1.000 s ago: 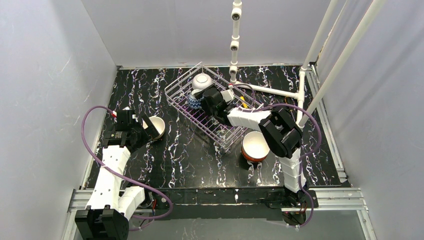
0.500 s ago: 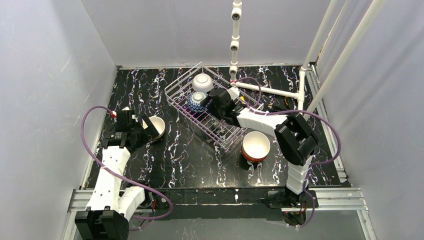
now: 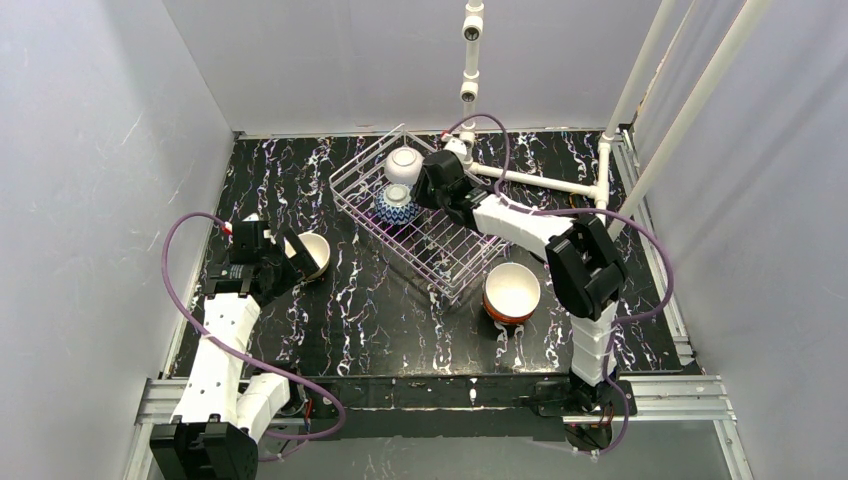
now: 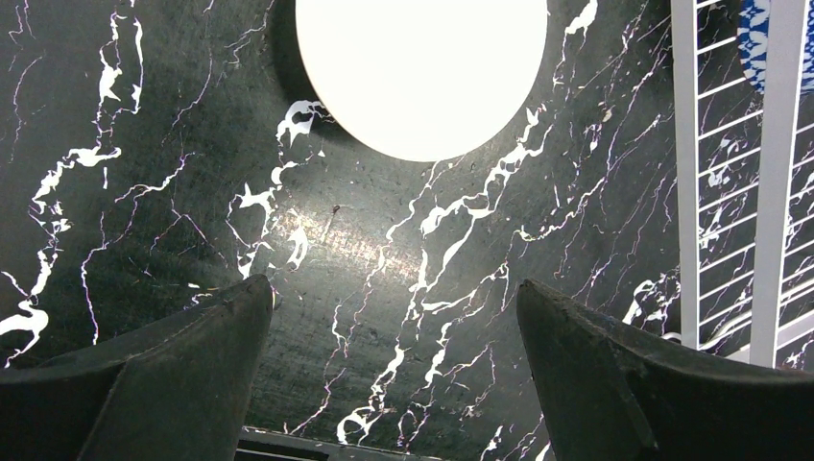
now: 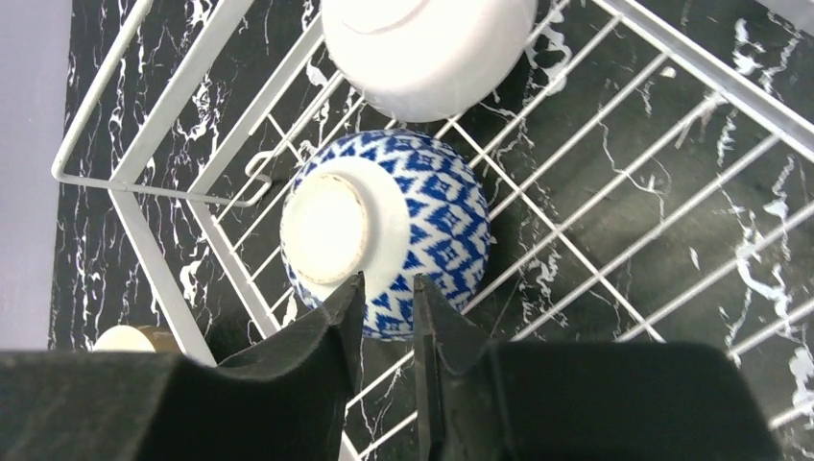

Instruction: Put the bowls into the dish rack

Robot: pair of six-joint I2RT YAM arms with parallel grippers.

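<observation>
The wire dish rack point(image 3: 440, 250) lies tilted across the middle of the table. Inside it, bottoms up, are a white bowl point(image 3: 405, 163) point(image 5: 427, 48) and a blue-patterned bowl point(image 3: 397, 205) point(image 5: 394, 216). My right gripper point(image 3: 430, 188) point(image 5: 387, 279) hovers just above the blue bowl, holding nothing, its jaws a narrow gap apart. A tan bowl point(image 3: 313, 253) with a white inside point(image 4: 420, 67) sits upright at the left. My left gripper point(image 3: 288, 256) point(image 4: 395, 288) hangs wide open just short of it. A red-orange bowl point(image 3: 511, 292) stands right of the rack.
A white pipe frame point(image 3: 530, 180) runs behind the rack, with slanted poles at the right. Grey walls close in on three sides. The rack's edge point(image 4: 776, 173) shows at the right of the left wrist view.
My right arm has drawn back from the blue bowl toward the far side, and its jaws have narrowed from wide open. The blue bowl stays in the rack. The left arm is still.
</observation>
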